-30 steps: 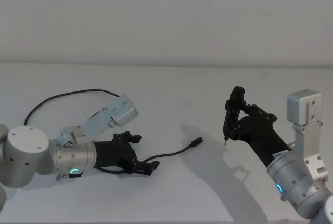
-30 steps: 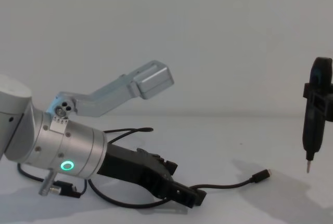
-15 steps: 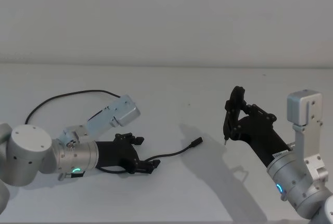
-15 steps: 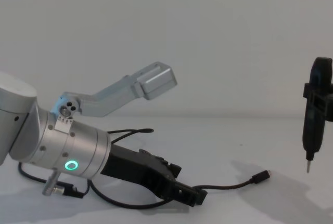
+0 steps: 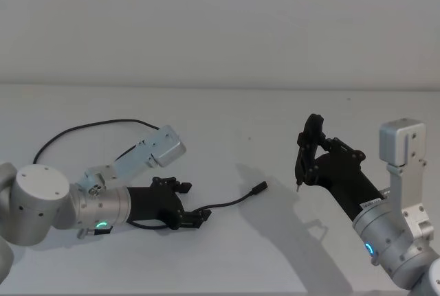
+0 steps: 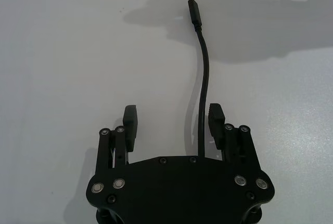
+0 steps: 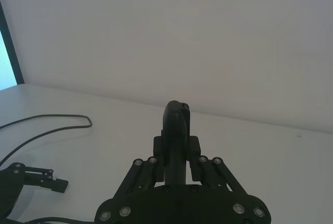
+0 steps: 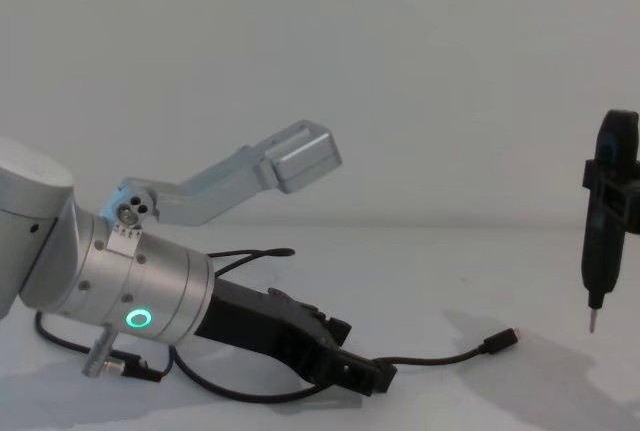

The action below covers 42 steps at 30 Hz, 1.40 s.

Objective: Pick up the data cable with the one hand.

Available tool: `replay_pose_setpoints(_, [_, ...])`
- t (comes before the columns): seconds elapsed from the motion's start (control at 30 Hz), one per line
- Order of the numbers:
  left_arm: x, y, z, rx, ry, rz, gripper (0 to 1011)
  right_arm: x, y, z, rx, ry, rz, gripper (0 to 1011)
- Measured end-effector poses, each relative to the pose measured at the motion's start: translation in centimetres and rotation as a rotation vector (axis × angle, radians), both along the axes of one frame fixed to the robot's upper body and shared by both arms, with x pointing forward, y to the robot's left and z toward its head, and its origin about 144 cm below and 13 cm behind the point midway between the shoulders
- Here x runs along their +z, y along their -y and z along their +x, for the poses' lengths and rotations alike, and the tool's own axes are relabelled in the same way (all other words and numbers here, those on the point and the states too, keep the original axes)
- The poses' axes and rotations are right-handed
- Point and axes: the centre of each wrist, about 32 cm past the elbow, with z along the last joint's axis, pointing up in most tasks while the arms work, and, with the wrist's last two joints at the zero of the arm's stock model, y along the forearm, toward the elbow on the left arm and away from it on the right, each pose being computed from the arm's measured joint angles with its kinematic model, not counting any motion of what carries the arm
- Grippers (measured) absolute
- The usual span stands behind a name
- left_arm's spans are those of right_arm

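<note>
The jaws of the left gripper [image 6: 173, 115] are spread. In the left wrist view the data cable [image 6: 203, 73] runs between them, much nearer one finger than the other, and is not yet pinched. The fingertips are held low over the desk [image 5: 227, 138], astride the cord a little way back from its free plug.

Against the picture of a second ago, only a small adjustment is noted. The silver wrist has been drawn slightly toward the robot's right and raised a touch, while the fingertips have been kept at almost the same spot on the cord. The cable itself has not been disturbed. Its plug lies on the desk where it was, ahead of the jaws, and the rest of the cord trails back under the wrist and curves away over the far left of the desk.

From this it is judged that alignment is about finished and that closing is the step still owed; nothing has been lifted. Because the cord is thin and sits off-centre, it may be pushed sideways during closing.

The right gripper [image 5: 317, 165] is kept raised on the right, well apart from the cable, its jaws pressed on a slim dark tool [image 8: 600, 221], with no change there.
</note>
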Motion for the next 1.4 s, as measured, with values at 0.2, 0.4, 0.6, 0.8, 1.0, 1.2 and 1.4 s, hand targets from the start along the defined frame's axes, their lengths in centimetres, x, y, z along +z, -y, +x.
replay_pose_setpoints(0.2, [0.0,0.02,0.01,0.001,-0.001,0.001,751,0.0,0.0,0.0,0.0,0.0,0.0,274])
replay_pose_setpoints(0.4, [-0.02,0.02,0.01,0.001,-0.001,0.001,712,0.0,0.0,0.0,0.0,0.0,0.0,275])
replay_pose_setpoints(0.6, [-0.03,0.01,0.01,0.002,-0.002,0.002,680,0.0,0.0,0.0,0.0,0.0,0.0,275])
replay_pose_setpoints(0.8, [-0.04,0.0,0.02,0.003,-0.002,0.002,641,0.0,0.0,0.0,0.0,0.0,0.0,274])
replay_pose_setpoints(1.0, [-0.04,0.0,0.02,0.003,-0.002,0.003,602,0.0,0.0,0.0,0.0,0.0,0.0,275])
replay_pose_setpoints(1.2, [-0.04,0.0,0.02,0.003,-0.002,0.003,566,0.0,0.0,0.0,0.0,0.0,0.0,274])
replay_pose_setpoints(1.4, [-0.05,0.0,0.02,0.003,-0.003,0.003,520,0.0,0.0,0.0,0.0,0.0,0.0,275])
